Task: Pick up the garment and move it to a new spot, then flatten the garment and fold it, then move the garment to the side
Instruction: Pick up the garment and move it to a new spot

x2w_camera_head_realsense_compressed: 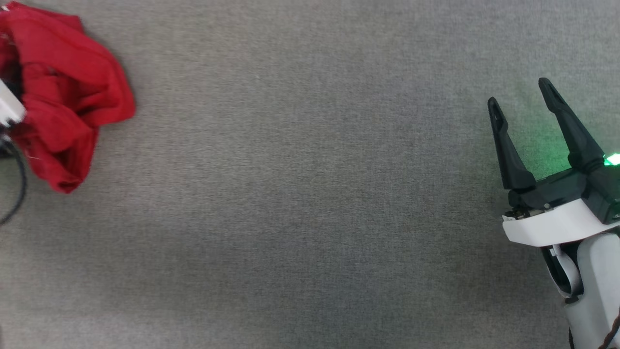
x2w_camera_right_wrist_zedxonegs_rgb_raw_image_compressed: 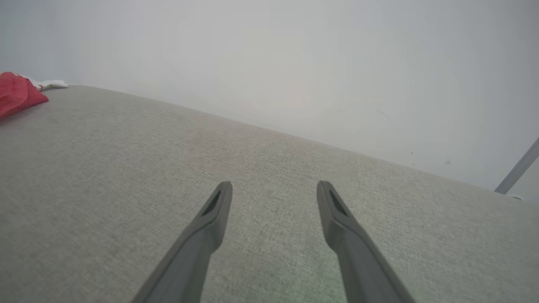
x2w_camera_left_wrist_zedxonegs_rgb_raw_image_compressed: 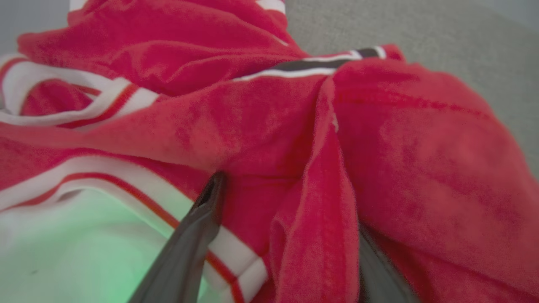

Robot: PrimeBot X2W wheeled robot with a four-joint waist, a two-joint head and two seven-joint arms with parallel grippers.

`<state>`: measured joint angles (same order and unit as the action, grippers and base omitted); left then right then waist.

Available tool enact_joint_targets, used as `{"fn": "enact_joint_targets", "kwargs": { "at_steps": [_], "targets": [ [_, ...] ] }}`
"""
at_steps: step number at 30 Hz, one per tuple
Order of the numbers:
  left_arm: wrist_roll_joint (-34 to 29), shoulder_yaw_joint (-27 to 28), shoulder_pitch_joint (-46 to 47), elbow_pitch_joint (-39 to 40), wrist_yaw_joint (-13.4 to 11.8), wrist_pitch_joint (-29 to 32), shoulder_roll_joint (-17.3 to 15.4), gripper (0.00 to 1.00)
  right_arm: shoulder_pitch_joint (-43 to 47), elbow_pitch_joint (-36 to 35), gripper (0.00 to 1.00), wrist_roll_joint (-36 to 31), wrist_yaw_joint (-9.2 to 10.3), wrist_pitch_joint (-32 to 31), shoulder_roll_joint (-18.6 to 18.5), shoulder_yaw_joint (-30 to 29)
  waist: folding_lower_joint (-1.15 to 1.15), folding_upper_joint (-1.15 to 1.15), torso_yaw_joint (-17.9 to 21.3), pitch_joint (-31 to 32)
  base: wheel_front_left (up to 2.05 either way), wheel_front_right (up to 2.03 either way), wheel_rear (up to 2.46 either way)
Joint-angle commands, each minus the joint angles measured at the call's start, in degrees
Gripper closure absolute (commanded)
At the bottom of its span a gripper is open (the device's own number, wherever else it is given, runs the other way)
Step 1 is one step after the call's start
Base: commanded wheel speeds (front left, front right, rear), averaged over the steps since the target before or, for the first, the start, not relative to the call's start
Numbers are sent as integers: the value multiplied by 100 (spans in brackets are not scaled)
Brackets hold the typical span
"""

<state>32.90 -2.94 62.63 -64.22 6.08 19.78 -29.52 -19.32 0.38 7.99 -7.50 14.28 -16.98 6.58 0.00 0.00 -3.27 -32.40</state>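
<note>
Lying bunched at the left edge of the head view, the garment (x2w_camera_head_realsense_compressed: 68,97) is being recorded as a crumpled red heap on the grey fabric surface (x2w_camera_head_realsense_compressed: 310,218), with a pale part of the left arm (x2w_camera_head_realsense_compressed: 7,109) showing against it. The right gripper (x2w_camera_head_realsense_compressed: 519,92) is being held well apart at the lower right, its fingers spread and holding nothing. Along the left wrist view, the left gripper (x2w_camera_left_wrist_zedxonegs_rgb_raw_image_compressed: 286,202) is being shown with its jaws apart, a ridge of red cloth standing between them and the striped trim (x2w_camera_left_wrist_zedxonegs_rgb_raw_image_compressed: 126,185) lying just beside one finger; no pinch is being made yet. Along the right wrist view, the right gripper is being seen released over bare surface, with the garment lying far off at the left. Risk is being judged thus: a closure on that thin ridge alone may be catching a single layer, so the soft heap may be slipping free, or dragging in a tangle, during the lift.
</note>
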Motion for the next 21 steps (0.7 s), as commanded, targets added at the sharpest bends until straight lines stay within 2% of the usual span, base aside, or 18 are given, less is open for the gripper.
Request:
{"fn": "enact_joint_targets", "kwargs": {
  "at_steps": [1,7,12,13,21],
  "targets": [
    [20,-65,0,-152,-19,211,86,0,-48,-30,0,-10,2,-23,-15,-13,0,0,129,-154,0,0,0],
    [-15,-257,98,-795,-206,1168,350,0,-24,-132,0,5,2,-107,-21,-57,0,0,185,-327,0,0,0],
    [-1,-328,112,-911,-204,1306,453,0,-28,-174,0,-23,2,-157,16,-88,0,0,188,-388,0,0,0],
    [37,-285,144,-864,-197,1147,417,99,-30,-178,0,-30,2,-147,29,-106,0,0,184,-389,0,0,0],
    [-194,-497,430,-508,7,419,22,100,108,-73,0,-27,2,-102,114,-314,0,0,38,-77,0,0,0]
  ]
}}
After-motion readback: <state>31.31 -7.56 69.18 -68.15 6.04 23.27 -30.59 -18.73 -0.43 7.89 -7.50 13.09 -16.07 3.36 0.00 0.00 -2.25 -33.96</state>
